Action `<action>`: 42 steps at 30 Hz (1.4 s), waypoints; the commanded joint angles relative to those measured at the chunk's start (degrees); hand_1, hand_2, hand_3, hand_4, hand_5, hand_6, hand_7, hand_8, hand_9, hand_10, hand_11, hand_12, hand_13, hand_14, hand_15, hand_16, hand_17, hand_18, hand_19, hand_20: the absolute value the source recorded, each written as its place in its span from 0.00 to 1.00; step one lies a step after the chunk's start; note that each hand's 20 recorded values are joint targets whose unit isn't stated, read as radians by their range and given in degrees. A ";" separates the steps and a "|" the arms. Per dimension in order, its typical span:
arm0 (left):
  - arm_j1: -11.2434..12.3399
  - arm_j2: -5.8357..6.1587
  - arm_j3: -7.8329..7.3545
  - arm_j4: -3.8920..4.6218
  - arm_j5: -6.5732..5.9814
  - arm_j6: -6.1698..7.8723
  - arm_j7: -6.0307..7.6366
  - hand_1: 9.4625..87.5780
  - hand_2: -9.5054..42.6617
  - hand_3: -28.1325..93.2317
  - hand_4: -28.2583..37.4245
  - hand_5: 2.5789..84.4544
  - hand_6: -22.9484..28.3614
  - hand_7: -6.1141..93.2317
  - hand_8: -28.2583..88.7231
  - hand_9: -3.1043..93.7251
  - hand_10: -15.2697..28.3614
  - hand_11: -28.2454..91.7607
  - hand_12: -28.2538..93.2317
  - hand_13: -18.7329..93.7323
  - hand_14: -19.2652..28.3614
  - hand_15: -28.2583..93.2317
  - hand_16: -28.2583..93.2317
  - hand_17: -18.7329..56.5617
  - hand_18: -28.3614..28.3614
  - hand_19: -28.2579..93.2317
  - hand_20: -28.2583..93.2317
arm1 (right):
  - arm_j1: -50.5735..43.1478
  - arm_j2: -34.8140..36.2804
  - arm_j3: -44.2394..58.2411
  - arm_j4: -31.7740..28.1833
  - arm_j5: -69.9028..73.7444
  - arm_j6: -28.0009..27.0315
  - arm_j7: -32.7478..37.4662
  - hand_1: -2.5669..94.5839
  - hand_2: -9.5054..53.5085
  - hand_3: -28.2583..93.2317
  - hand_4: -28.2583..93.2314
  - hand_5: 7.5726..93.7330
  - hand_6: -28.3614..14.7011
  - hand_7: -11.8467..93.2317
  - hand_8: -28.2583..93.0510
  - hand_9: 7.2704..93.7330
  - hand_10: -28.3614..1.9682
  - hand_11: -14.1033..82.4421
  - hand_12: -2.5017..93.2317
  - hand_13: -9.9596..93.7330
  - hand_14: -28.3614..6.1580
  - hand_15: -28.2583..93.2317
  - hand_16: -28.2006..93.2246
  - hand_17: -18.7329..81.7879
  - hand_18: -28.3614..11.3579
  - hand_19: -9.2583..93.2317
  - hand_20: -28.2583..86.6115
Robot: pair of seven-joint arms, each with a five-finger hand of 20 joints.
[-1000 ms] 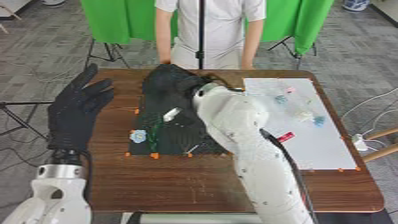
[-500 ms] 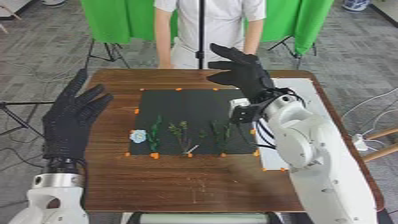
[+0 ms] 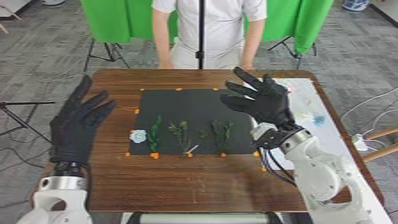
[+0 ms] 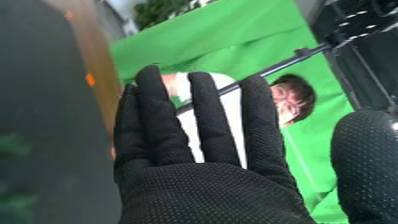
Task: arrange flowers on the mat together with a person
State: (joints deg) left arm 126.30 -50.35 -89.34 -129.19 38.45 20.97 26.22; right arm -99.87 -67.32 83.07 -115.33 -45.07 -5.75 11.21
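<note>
Our left robot hand [image 3: 75, 130] was above the left side of the brown table [image 3: 178, 185], spread wide and holding nothing. Along the black mat's [image 3: 178, 110] near edge we saw orange marks [image 3: 154, 155], with a slim white stick [image 3: 192, 149] just inside them. We had a pale blue flower [image 3: 138, 136] by the mat's left edge, near its closer corner, and green stems [image 3: 154, 135] in a row to its right. On the white sheet [image 3: 333, 150], right of the mat, lay another blue flower [image 3: 319, 120]. Slightly farther off, our right robot hand [image 3: 262, 105] was raised, empty and wide, its fingers [image 4: 160, 120] straight and its thumb [image 4: 364, 165] well apart.
</note>
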 commanded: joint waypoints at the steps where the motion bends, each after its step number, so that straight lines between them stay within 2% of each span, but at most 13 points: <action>1: 0.20 -1.74 0.55 0.61 0.61 -1.06 -1.81 0.09 0.40 0.87 0.00 0.33 0.50 0.15 0.16 0.37 0.76 0.39 0.31 0.39 0.94 0.60 0.17 0.14 0.92 0.70 0.24 | -3.87 1.30 1.18 0.81 -9.69 3.41 -2.32 0.05 0.48 0.90 0.00 0.36 0.75 0.21 0.13 0.43 0.46 0.20 0.14 0.46 0.19 0.39 0.39 0.21 0.20 0.54 0.42; 5: 0.26 -1.60 0.75 0.68 0.28 -0.92 -1.61 0.10 0.39 0.87 0.00 0.34 0.51 0.15 0.16 0.37 0.77 0.39 0.31 0.40 0.94 0.61 0.17 0.14 0.92 0.70 0.25 | -5.68 1.40 1.98 0.45 -10.92 3.34 -3.31 0.06 0.46 0.91 0.00 0.37 0.75 0.22 0.13 0.44 0.46 0.21 0.14 0.46 0.19 0.41 0.38 0.21 0.20 0.55 0.42; 12: -0.13 -2.79 1.41 1.39 0.73 -1.84 -2.56 0.10 0.39 0.87 0.00 0.34 0.52 0.14 0.16 0.38 0.78 0.40 0.31 0.40 0.95 0.62 0.16 0.14 0.92 0.70 0.25 | -8.17 1.38 2.31 0.85 -11.93 3.87 -5.14 0.07 0.45 0.92 0.00 0.38 0.75 0.23 0.12 0.45 0.45 0.22 0.14 0.48 0.20 0.43 0.38 0.22 0.20 0.55 0.42; 14: -0.12 -3.03 1.54 1.54 0.65 -1.83 -2.59 0.10 0.39 0.87 0.00 0.34 0.52 0.14 0.16 0.39 0.78 0.40 0.31 0.40 0.95 0.62 0.16 0.15 0.92 0.70 0.25 | -8.93 1.29 2.74 0.80 -12.39 4.26 -5.51 0.08 0.45 0.92 0.00 0.39 0.75 0.23 0.12 0.46 0.45 0.22 0.14 0.48 0.20 0.43 0.37 0.22 0.20 0.55 0.42; 15: -0.07 -2.77 1.72 1.61 0.22 -1.53 -2.28 0.10 0.39 0.87 0.00 0.34 0.52 0.14 0.16 0.39 0.78 0.40 0.31 0.40 0.95 0.62 0.16 0.15 0.92 0.70 0.26 | -9.26 1.18 3.01 0.78 -12.16 4.51 -5.51 0.08 0.44 0.92 0.00 0.40 0.75 0.23 0.12 0.46 0.45 0.22 0.14 0.49 0.20 0.43 0.37 0.22 0.20 0.55 0.42; 19: 0.34 -2.97 1.17 1.57 0.42 -1.73 -2.83 0.10 0.38 0.87 0.00 0.35 0.53 0.14 0.16 0.39 0.79 0.41 0.31 0.40 0.95 0.62 0.16 0.15 0.92 0.71 0.26 | -10.03 1.13 4.03 0.70 -12.00 5.16 -5.77 0.08 0.44 0.92 0.00 0.41 0.74 0.23 0.12 0.47 0.45 0.22 0.14 0.49 0.20 0.44 0.37 0.23 0.20 0.56 0.42; 23: 0.41 -2.98 0.99 1.64 0.21 -1.62 -2.55 0.10 0.38 0.87 0.00 0.35 0.53 0.14 0.16 0.39 0.80 0.41 0.31 0.40 0.95 0.63 0.16 0.15 0.92 0.71 0.26 | -9.68 0.95 4.29 0.82 -11.83 4.81 -6.06 0.09 0.44 0.92 0.00 0.42 0.74 0.24 0.12 0.47 0.45 0.23 0.14 0.49 0.20 0.45 0.36 0.23 0.20 0.56 0.42; 27: 0.02 -2.93 1.42 1.82 -0.07 -1.52 -2.36 0.10 0.38 0.87 0.00 0.35 0.53 0.14 0.16 0.39 0.80 0.41 0.31 0.40 0.95 0.63 0.16 0.15 0.92 0.71 0.26 | -9.34 0.42 4.39 0.87 -12.14 3.98 -6.14 0.09 0.44 0.92 0.00 0.42 0.74 0.24 0.12 0.47 0.45 0.23 0.14 0.49 0.20 0.45 0.36 0.23 0.20 0.56 0.41; 33: 0.33 -3.23 1.38 1.78 0.06 -1.42 -2.65 0.10 0.38 0.87 0.00 0.35 0.54 0.15 0.16 0.39 0.80 0.42 0.31 0.40 0.95 0.63 0.16 0.15 0.92 0.71 0.26 | -9.12 -0.93 4.92 0.98 -12.37 3.59 -5.94 0.09 0.44 0.92 0.00 0.42 0.74 0.24 0.12 0.48 0.44 0.23 0.14 0.49 0.20 0.45 0.35 0.23 0.20 0.56 0.41; 34: 0.49 -2.96 1.40 1.75 -0.28 -1.14 -2.16 0.10 0.38 0.87 0.00 0.35 0.54 0.15 0.16 0.39 0.80 0.42 0.31 0.40 0.95 0.63 0.16 0.15 0.92 0.71 0.26 | -8.78 -1.05 4.79 1.14 -12.37 3.62 -6.18 0.09 0.44 0.92 0.00 0.42 0.74 0.24 0.12 0.48 0.44 0.23 0.14 0.49 0.20 0.45 0.35 0.23 0.20 0.56 0.41; 42: 0.51 -2.92 1.44 1.86 -0.57 -1.06 -1.76 0.11 0.38 0.87 0.00 0.36 0.54 0.15 0.16 0.40 0.80 0.42 0.31 0.40 0.96 0.64 0.16 0.15 0.92 0.71 0.26 | -8.75 -2.22 5.19 1.19 -12.53 4.12 -6.65 0.09 0.44 0.92 0.00 0.42 0.74 0.24 0.12 0.48 0.44 0.23 0.14 0.49 0.21 0.45 0.35 0.23 0.20 0.56 0.41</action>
State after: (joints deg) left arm 126.01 -52.90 -88.08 -127.80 38.38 19.91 24.28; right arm -108.50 -68.26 87.91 -114.08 -57.11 -1.72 5.64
